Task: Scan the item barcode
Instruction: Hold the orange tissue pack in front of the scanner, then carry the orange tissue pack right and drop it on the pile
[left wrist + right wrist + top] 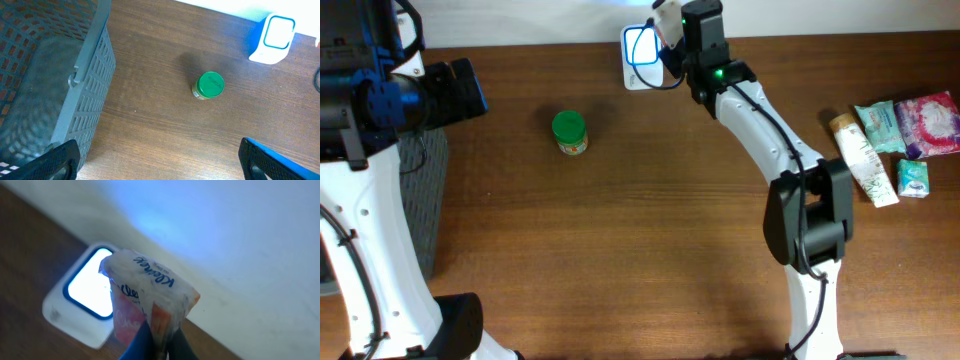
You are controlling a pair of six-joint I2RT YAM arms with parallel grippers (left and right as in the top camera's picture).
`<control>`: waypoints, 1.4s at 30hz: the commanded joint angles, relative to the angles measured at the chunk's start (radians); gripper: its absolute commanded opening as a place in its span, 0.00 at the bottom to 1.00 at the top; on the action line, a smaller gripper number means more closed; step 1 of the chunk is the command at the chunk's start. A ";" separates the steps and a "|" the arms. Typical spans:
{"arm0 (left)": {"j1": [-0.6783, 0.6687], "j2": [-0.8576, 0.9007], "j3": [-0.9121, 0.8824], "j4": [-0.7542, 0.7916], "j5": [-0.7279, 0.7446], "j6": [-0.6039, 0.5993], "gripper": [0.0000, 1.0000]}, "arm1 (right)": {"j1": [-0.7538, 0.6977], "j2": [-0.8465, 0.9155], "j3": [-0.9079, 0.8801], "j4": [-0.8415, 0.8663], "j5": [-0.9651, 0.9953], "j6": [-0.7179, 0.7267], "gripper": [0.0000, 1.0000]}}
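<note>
The pack (150, 297), a soft tissue packet with blue lettering and a pink-orange print, is up in the air at the far edge of the table (650, 250), just above and beside the scanner (82, 297). The right gripper (159, 342) has its jaws pinched together on the pack's lower end, so the pack stands up out of the fingers. In the overhead view the pack shows as a pale shape at the gripper's tip, next to the scanner's blue-lit window. The scanner is white and sits against the wall.

The left gripper (160, 167) hangs over the left side of the table with its jaws spread wide, holding and touching nothing. Ahead of it a jar (569, 131) with a green lid stands upright, alone on the wood. A grey basket (85, 95) sits at the left edge. Well off to the right lie a tube (860, 158) and several packets (920, 125).
</note>
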 commanded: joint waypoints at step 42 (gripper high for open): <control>0.003 -0.004 0.003 0.000 0.007 -0.006 0.99 | -0.814 -0.179 0.012 -0.984 -0.314 0.729 0.45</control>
